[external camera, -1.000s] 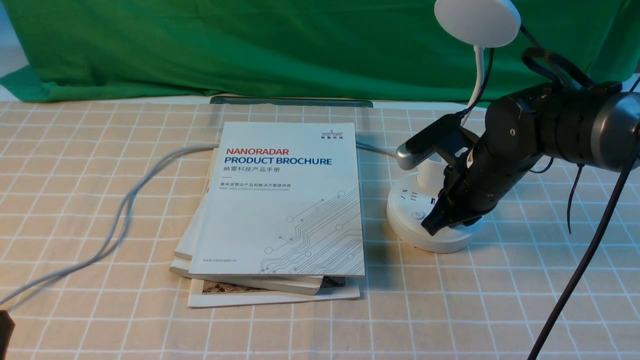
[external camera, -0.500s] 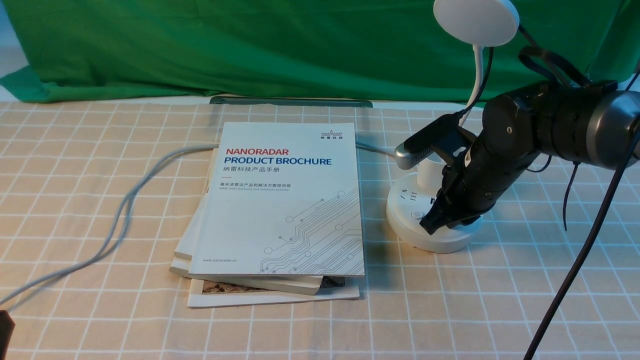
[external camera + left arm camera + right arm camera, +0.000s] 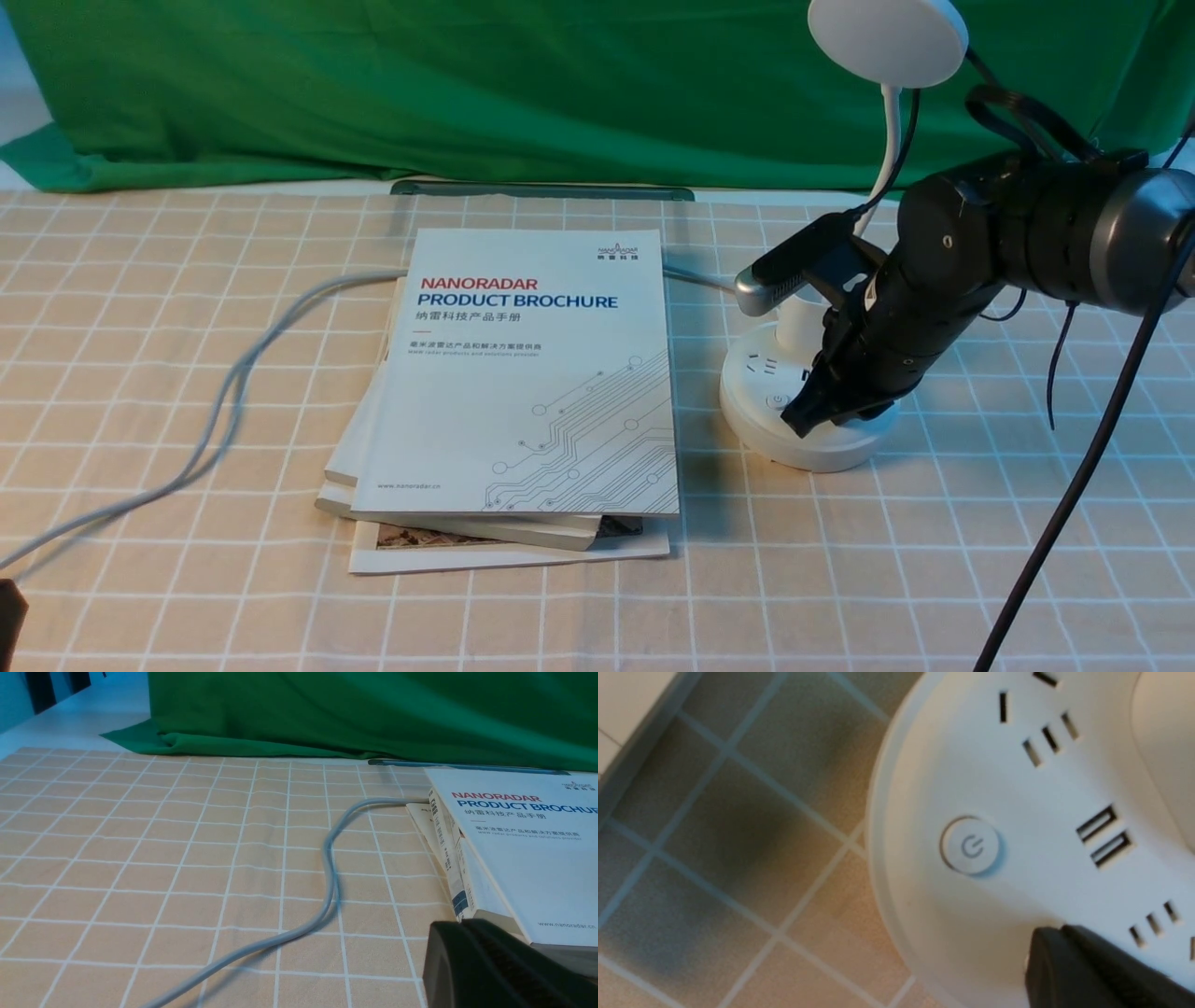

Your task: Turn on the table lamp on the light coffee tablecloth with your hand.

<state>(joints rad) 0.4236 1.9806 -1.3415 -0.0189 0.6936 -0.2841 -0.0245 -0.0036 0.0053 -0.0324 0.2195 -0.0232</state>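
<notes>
Hovering, jaws pressed together, just beside the power button [image 3: 971,845] of the table lamp [image 3: 750,375] near the right edge of the surface [image 3: 840,569], the hand [image 3: 799,424] likely needs only a press down on the other button beneath it.

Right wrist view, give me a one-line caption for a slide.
Right gripper poised beside the power button on the round base of the table lamp, light coffee tablecloth beneath.

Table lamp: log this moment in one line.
right gripper shut; tip over table lamp base, beside power button; button uncovered; left gripper away from lamp
</notes>
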